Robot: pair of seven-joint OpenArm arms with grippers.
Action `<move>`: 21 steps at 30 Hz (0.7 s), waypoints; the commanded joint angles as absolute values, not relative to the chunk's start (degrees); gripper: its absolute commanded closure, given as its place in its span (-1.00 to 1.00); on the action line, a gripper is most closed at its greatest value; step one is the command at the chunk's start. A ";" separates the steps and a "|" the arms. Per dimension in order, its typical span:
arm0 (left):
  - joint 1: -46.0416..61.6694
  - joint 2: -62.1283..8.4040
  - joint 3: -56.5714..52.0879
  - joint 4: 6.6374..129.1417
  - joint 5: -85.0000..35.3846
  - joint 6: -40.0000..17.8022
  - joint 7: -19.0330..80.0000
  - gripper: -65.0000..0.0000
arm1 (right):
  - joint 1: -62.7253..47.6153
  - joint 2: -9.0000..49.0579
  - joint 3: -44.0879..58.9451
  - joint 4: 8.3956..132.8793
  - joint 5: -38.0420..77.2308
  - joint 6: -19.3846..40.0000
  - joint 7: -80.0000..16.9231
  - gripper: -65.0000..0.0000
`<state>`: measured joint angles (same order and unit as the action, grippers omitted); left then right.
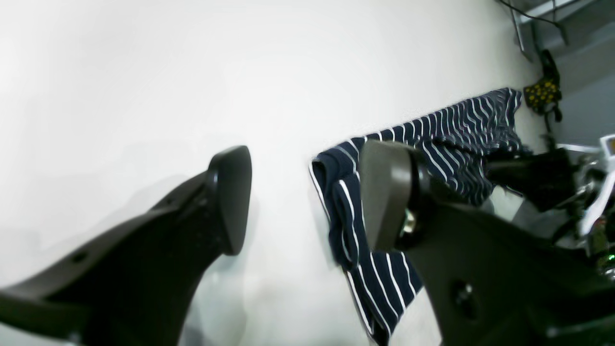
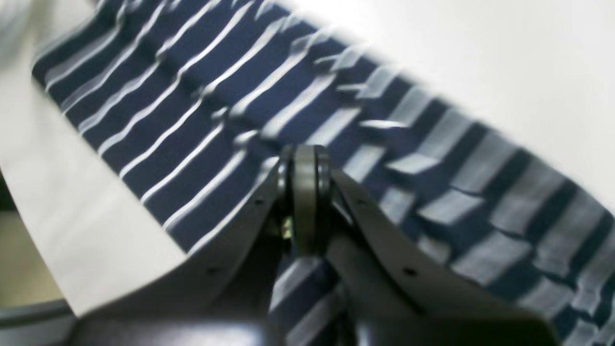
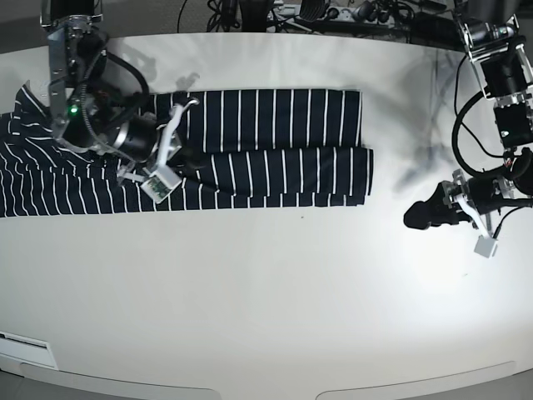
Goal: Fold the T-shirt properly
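Note:
The T-shirt [image 3: 275,167], dark navy with thin white stripes, lies in a long band across the back left of the white table [image 3: 266,300]. Its right end is folded into two stacked layers. My right gripper [image 3: 190,156] hovers well above the shirt; in the right wrist view it [image 2: 305,168] is shut, with the striped cloth [image 2: 202,110] below it. My left gripper [image 3: 414,217] is open and empty over bare table, well to the right of the shirt. In the left wrist view it [image 1: 307,197] is partly open, with the shirt's end [image 1: 432,139] beyond it.
Cables and equipment [image 3: 316,12] line the table's back edge. The right arm's body [image 3: 100,108] covers part of the shirt's left side. A black object with yellow dots [image 1: 543,93] sits past the shirt in the left wrist view.

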<state>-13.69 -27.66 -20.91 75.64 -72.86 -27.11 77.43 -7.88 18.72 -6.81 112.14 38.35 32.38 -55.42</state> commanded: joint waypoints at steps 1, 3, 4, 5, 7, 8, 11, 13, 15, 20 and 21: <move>-14.96 -28.86 -21.12 76.47 -74.28 -27.46 76.75 -0.15 | -7.11 18.83 -8.69 113.08 37.43 32.34 -53.19 1.00; -14.94 -28.86 -21.12 76.47 -74.22 -27.46 76.77 -0.15 | -7.11 18.09 -12.71 113.08 34.44 32.38 -51.51 1.00; -14.92 -28.88 -21.15 76.47 -74.06 -27.46 76.77 -0.15 | -7.09 17.69 -14.11 113.08 33.54 32.42 -50.98 1.00; -14.92 -28.88 -21.15 76.47 -73.97 -27.46 76.79 -0.15 | -7.11 17.12 -15.16 113.08 32.53 32.38 -50.39 1.00; -14.74 -28.86 -21.15 76.47 -74.00 -27.44 76.79 -0.15 | -7.11 15.70 -16.29 113.08 31.11 32.32 -49.60 1.00; -14.52 -28.88 -21.15 76.47 -74.04 -27.44 76.79 -0.15 | -7.11 14.92 -16.53 113.08 31.00 32.23 -49.45 1.00; -13.67 -28.77 -21.15 76.47 -74.04 -27.44 76.75 -0.15 | -7.11 12.21 -16.51 112.42 29.23 31.00 -48.53 1.00; -13.15 -28.58 -21.12 76.47 -74.06 -27.44 76.71 -0.15 | -6.94 10.57 -16.51 110.21 25.80 29.67 -46.19 1.00; -12.88 -28.56 -21.15 76.47 -74.06 -27.44 76.66 -0.15 | -6.59 9.15 -16.51 107.33 23.77 28.91 -44.80 1.00; -12.88 -28.58 -21.15 76.47 -74.30 -27.44 76.53 -0.15 | -6.33 8.45 -17.06 102.89 20.21 27.31 -44.62 1.00; -12.88 -28.58 -21.15 76.47 -74.28 -27.44 76.53 -0.15 | -6.33 8.45 -17.50 102.15 18.96 26.61 -44.62 1.00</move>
<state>-11.60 -27.49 -20.91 75.64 -72.88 -27.11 77.17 -6.87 8.43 -17.54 101.73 19.25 26.76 -44.66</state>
